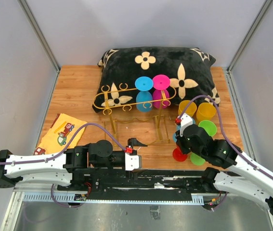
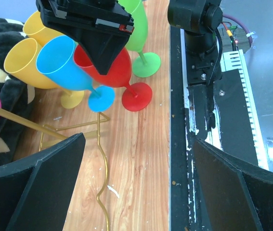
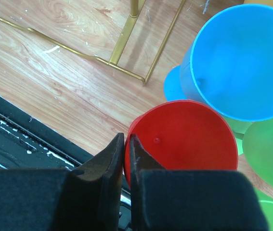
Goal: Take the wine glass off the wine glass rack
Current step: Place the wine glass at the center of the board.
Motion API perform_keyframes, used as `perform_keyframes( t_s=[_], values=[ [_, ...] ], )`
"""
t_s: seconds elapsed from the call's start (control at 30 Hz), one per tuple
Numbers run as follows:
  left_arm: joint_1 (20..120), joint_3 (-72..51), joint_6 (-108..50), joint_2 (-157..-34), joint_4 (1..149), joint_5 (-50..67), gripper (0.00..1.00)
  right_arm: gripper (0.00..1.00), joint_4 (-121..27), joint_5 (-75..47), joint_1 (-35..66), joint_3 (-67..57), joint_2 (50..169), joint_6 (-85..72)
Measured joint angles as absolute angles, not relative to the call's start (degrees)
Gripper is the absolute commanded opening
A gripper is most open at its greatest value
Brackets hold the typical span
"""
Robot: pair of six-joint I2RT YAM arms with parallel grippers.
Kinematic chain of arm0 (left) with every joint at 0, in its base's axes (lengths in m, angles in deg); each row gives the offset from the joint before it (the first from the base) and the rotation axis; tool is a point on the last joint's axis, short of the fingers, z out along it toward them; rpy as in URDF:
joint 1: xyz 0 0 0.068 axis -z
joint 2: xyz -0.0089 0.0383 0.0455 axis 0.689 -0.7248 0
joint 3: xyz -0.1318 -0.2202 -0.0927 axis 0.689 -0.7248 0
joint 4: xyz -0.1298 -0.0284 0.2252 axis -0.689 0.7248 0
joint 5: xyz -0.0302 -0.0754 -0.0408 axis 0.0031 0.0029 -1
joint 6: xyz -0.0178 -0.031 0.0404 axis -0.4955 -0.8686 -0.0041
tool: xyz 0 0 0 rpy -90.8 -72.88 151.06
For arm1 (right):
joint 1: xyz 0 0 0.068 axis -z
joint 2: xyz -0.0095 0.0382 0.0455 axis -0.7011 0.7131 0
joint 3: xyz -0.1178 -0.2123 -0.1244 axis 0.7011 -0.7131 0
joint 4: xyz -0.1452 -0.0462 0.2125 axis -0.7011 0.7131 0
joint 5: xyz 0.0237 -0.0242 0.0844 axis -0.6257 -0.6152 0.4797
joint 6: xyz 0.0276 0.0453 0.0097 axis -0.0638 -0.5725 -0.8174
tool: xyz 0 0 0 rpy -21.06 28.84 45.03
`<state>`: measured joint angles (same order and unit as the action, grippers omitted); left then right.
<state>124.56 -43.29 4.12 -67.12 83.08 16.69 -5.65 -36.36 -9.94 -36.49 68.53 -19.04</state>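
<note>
The gold wire wine glass rack (image 1: pixel 126 103) leans on a black cushion, and a blue wine glass (image 1: pixel 144 94) and a pink one (image 1: pixel 161 91) hang from its rails. Its foot wires (image 3: pixel 122 48) rest on the wood. A red wine glass (image 3: pixel 189 139) stands upright on the table at the front right, and its red base (image 1: pixel 179 154) shows under the arm. My right gripper (image 3: pixel 126 142) is shut on this glass's rim, one finger inside the bowl and one outside. My left gripper (image 2: pixel 138 144) stands open over the table's front edge with nothing in it.
Beside the red glass stand a blue glass (image 3: pixel 242 62), green glasses (image 1: pixel 207 127) and yellow glasses (image 1: pixel 206 111), packed close. The black flowered cushion (image 1: pixel 126 62) fills the back. A yellow picture booklet (image 1: pixel 61 132) lies at the left. A black base rail (image 2: pixel 194 120) runs along the near edge.
</note>
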Motion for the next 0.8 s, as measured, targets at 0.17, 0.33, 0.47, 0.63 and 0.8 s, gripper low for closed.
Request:
perform_keyframes(
  t_s=[0.17, 0.33, 0.47, 0.63, 0.8],
  values=[
    [124.56, -43.29, 4.12, -67.09, 83.05, 16.71, 1.00, 0.21, -5.67, -36.36, -9.94, -36.93, 67.94, -19.35],
    [124.56, -43.29, 4.12, -67.12, 83.10, 16.71, 1.00, 0.34, -5.56, -36.62, -9.94, -36.91, 66.57, -20.18],
    [124.56, -43.29, 4.12, -67.12, 83.10, 16.69, 1.00, 0.44, -4.88, -37.32, -9.94, -36.03, 65.47, -20.64],
    [124.56, -43.29, 4.12, -67.12, 83.12, 16.71, 1.00, 0.56, -3.44, -39.07, -9.94, -30.96, 65.10, -20.73],
    [124.56, -43.29, 4.05, -67.09, 83.14, 16.74, 1.00, 0.79, -4.10, -44.08, -9.94, -24.82, 63.88, -20.05]
  ],
)
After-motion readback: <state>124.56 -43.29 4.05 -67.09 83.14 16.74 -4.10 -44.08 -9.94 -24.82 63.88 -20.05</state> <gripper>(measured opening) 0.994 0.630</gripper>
